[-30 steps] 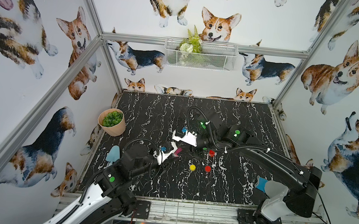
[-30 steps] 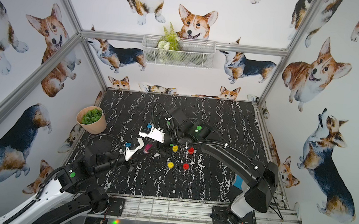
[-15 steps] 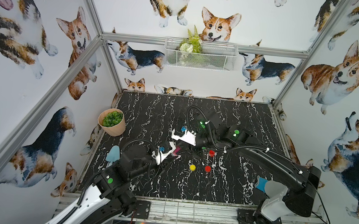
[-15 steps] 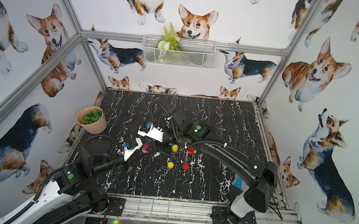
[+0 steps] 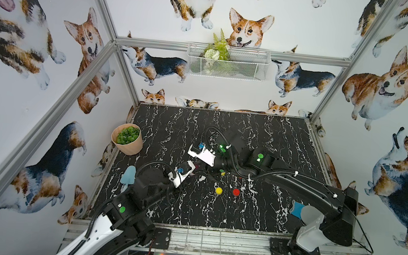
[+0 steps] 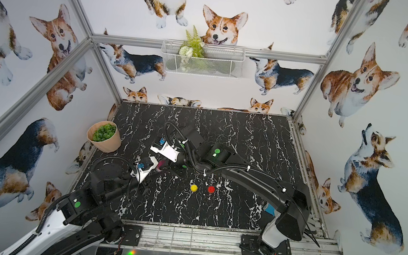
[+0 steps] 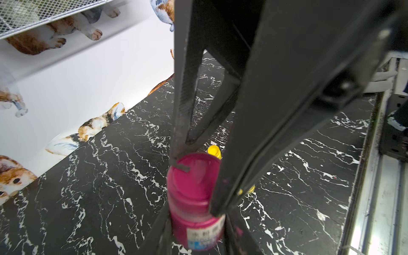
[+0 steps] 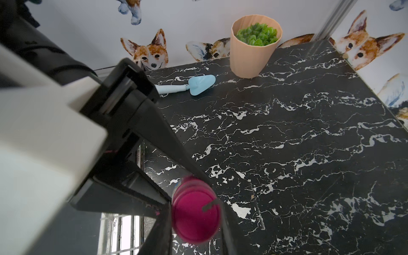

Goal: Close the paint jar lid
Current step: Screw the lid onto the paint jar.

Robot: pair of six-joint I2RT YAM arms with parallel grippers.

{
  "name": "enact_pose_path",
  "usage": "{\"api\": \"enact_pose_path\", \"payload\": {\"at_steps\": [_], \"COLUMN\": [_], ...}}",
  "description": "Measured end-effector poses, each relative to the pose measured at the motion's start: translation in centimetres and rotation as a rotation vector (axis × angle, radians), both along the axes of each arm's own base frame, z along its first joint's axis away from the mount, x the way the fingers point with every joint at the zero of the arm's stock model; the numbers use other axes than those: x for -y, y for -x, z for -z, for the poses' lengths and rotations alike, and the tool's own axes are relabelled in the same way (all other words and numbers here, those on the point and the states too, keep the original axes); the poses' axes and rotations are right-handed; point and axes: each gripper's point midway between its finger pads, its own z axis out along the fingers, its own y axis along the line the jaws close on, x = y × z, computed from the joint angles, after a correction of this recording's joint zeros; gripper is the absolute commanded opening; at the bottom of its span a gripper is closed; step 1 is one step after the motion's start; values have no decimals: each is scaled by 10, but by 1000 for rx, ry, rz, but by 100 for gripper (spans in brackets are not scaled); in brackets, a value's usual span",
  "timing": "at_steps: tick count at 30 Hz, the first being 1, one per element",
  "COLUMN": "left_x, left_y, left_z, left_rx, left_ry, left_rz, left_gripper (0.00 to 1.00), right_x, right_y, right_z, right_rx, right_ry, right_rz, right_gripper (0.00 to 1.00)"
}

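Magenta plastic paint jar (image 7: pixel 189 205), upright: left claw (image 7: pixel 197 223) closed tight round its body, right claw (image 8: pixel 195 220) closed tight on its round magenta lid (image 7: pixel 194 174)

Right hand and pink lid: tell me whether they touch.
Touching: the left wrist view shows the right hand clamped against both sides of the lid.

White walls (image 5: pixel 4 100) printed with corgis enclose a black tabletop (image 5: pixel 252 225) veined in white, framed by aluminium rails (image 5: pixel 310 58). A white wire basket (image 5: pixel 246 67) holding a fern (image 5: pixel 218 46) hangs on the back rail; a peach pot of succulents (image 5: pixel 127 148) stands at the tabletop's left edge.
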Motion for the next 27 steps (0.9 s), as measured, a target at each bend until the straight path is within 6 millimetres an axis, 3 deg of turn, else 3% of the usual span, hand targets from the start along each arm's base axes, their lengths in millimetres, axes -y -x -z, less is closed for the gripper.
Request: {"api": "enact_pose_path", "payload": {"at_steps": [19, 21, 23, 27], "left_x": [-18, -18, -16, -9], "left_y": [-29, -30, -30, -29], "left_z": [7, 6, 2, -13], "left_rx": [61, 65, 76, 110], "left_ry": [-30, -26, -12, 40], "left_rz": [-183, -186, -177, -146], "left_gripper": [32, 33, 33, 33], "right_x": [-20, -19, -15, -3], "right_y": [-30, -31, -31, -31], "right_z": [6, 5, 1, -5], "right_rx": [-137, -137, -136, -116], "right_ry": [-103, -112, -133, -159], "right_rz": [384, 406, 413, 433], "right_gripper": [27, 33, 51, 72]}}
